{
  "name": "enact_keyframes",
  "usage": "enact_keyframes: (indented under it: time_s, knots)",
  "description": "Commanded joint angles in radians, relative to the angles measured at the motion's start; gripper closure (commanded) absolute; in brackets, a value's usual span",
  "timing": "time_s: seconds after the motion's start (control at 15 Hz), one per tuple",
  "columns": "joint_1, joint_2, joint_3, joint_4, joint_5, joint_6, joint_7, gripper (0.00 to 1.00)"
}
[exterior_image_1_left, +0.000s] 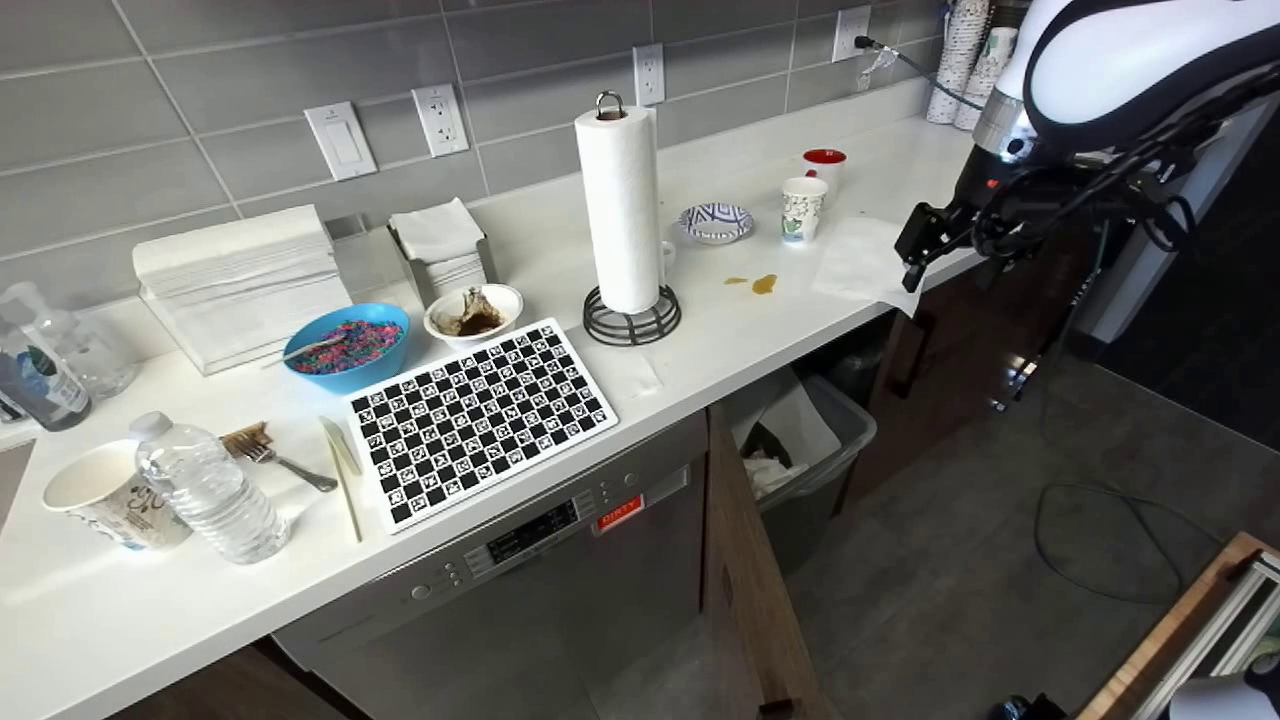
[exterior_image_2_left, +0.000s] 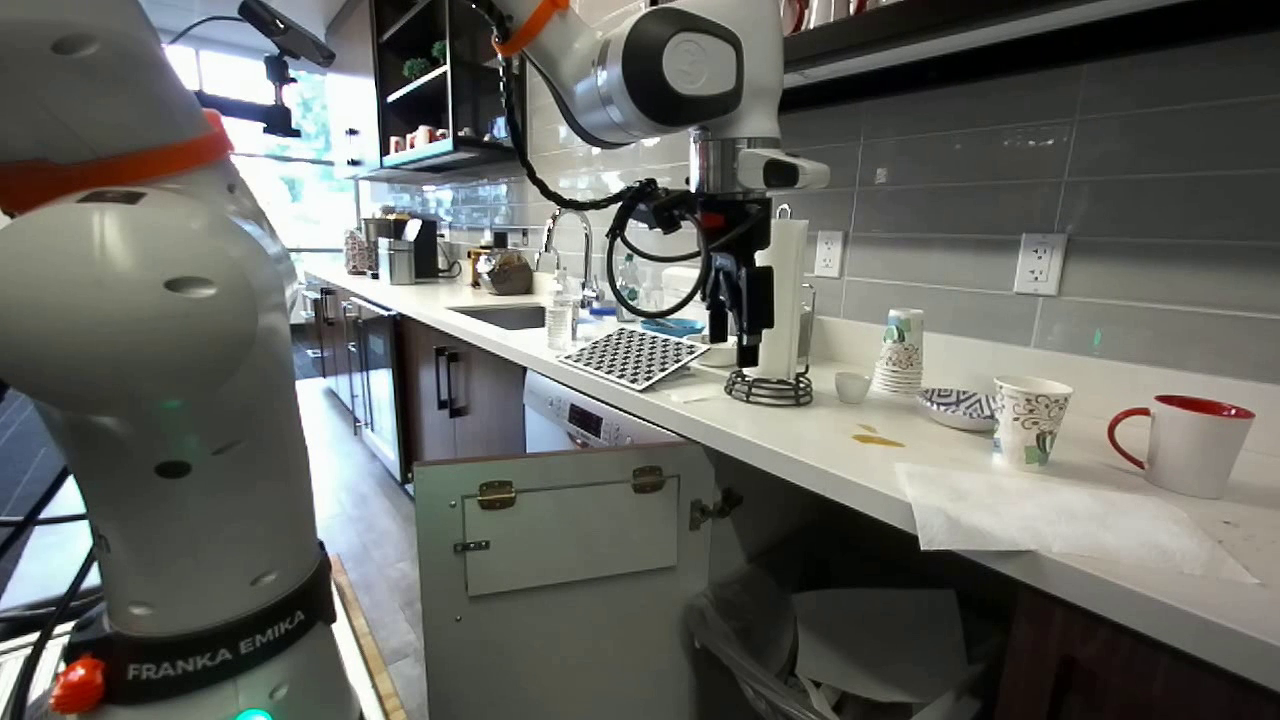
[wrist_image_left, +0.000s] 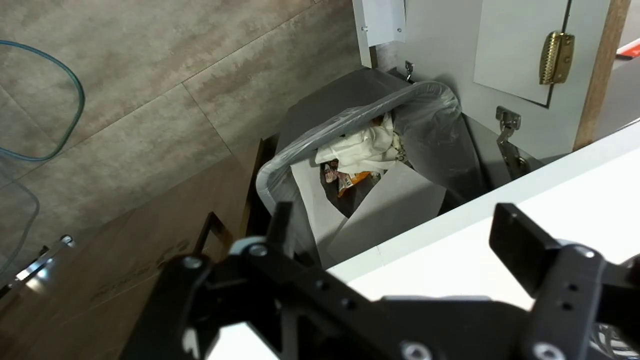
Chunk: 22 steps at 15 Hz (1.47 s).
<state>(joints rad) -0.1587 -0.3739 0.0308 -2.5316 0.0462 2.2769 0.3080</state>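
Your black two-finger gripper (wrist_image_left: 395, 217): jaws wide, holding nothing. Grey plastic-lined bin (wrist_image_left: 430, 140): below the near edge of the white countertop (wrist_image_left: 450, 270). Risk: lowering here, you could strike that edge, since it apparently crosses below.

A gray tile wall (exterior_image_1_left: 330, 60) rises behind a white countertop (exterior_image_1_left: 720, 330) across the upper frame in an exterior view. A daylit window (exterior_image_2_left: 310, 190) glows at upper left in an exterior view, left of dark open shelving (exterior_image_2_left: 449, 110). Mottled floor tiles (wrist_image_left: 145, 95) cover the wrist view's upper left.
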Motion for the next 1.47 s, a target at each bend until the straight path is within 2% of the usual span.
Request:
enact_keyframes:
  time_s: [0.0, 0.13, 0.27, 0.4, 0.53, 0.73, 0.8, 1.13, 1.33, 1.4]
  knots:
    - [0.015, 0.000, -0.015, 0.001, -0.007, -0.002, 0.005, 0.00]
    - [0.015, 0.000, -0.015, 0.001, -0.007, -0.002, 0.005, 0.00]
    - [-0.006, 0.028, -0.030, -0.001, -0.023, 0.133, 0.004, 0.00]
    - [0.003, 0.065, -0.074, 0.012, -0.014, 0.267, -0.104, 0.00]
    - [0.031, 0.128, -0.134, 0.055, 0.023, 0.347, -0.248, 0.00]
    - [0.068, 0.235, -0.206, 0.154, 0.084, 0.324, -0.452, 0.00]
    - [0.063, 0.268, -0.211, 0.189, 0.077, 0.314, -0.488, 0.00]
    - [0.038, 0.454, -0.193, 0.354, 0.027, 0.294, -0.591, 0.00]
    - [0.027, 0.559, -0.184, 0.437, -0.046, 0.303, -0.587, 0.00]
    - [0.019, 0.598, -0.182, 0.475, -0.047, 0.272, -0.614, 0.00]
